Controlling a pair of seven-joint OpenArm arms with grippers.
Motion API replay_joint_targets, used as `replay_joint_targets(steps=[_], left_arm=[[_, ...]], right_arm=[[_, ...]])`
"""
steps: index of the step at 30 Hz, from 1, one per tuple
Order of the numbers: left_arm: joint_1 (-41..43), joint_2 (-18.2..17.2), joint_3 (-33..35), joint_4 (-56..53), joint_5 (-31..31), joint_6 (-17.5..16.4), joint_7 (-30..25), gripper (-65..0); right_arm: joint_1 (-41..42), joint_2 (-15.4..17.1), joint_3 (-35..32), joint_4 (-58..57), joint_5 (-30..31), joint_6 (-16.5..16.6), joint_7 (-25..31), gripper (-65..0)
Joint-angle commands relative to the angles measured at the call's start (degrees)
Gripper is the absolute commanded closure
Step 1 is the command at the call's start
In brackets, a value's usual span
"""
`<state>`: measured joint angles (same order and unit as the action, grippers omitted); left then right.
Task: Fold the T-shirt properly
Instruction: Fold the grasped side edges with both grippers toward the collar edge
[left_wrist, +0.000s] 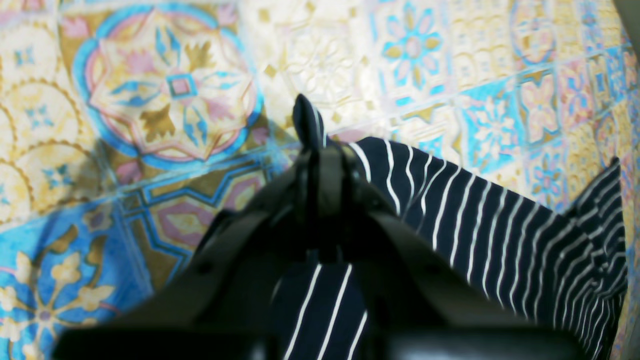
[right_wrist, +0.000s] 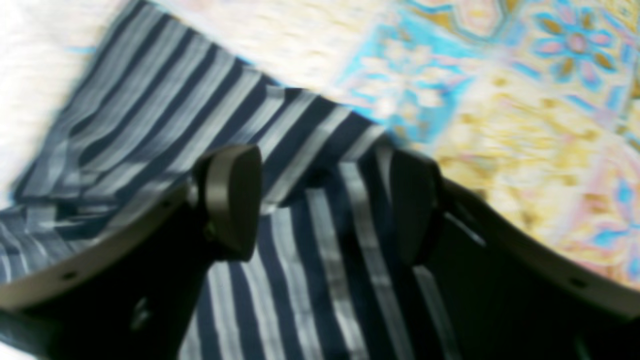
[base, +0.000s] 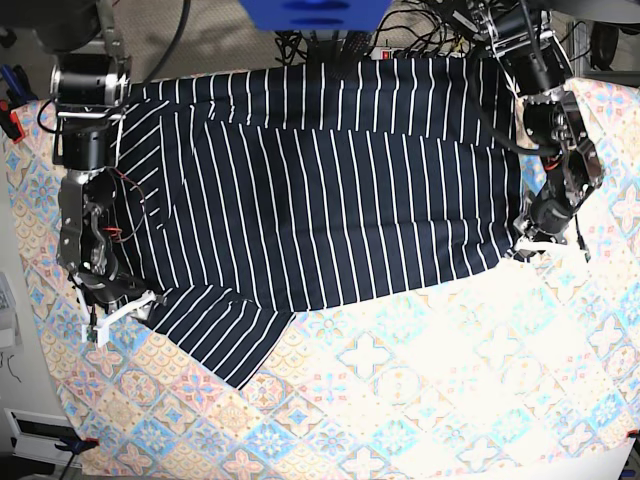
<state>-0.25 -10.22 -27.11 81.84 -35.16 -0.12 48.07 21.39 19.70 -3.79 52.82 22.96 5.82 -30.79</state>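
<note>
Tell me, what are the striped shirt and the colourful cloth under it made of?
The T-shirt looks like soft, thin, matte knit fabric, perhaps cotton: it drapes, creases, and bunches where the left gripper pinches it. The tablecloth could be printed fabric or a wipeable vinyl; it lies flat and smooth under a tile pattern, and the pictures leave that open.

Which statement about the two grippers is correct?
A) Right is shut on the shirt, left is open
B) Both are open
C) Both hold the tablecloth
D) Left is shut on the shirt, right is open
D: the left gripper pinches a fold of the T-shirt, while the right gripper has its fingers spread apart over the fabric.
</note>
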Motion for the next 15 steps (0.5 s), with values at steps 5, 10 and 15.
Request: replay_joint_targets(steps=[5,10,15], left_arm=[[2.5,-0.7,-0.1,4.8,-0.8,-0.1,-0.3,0.0],[4.8,-0.5,-0.1,7.3,-0.8,-0.1,-0.3,0.0],[5.9,-0.4,-0.9,7.3,-0.9,-0.1,-0.3,0.0]], right_arm=[[5.7,3.5,-4.8,-12.2,0.5,0.2,9.8,-38.7],[7.8,4.3,-12.7,-20.2,0.5,0.2,16.1,-38.7],[9.5,4.2,-18.4,-25.6,0.5,0.3,21.0,-38.7]])
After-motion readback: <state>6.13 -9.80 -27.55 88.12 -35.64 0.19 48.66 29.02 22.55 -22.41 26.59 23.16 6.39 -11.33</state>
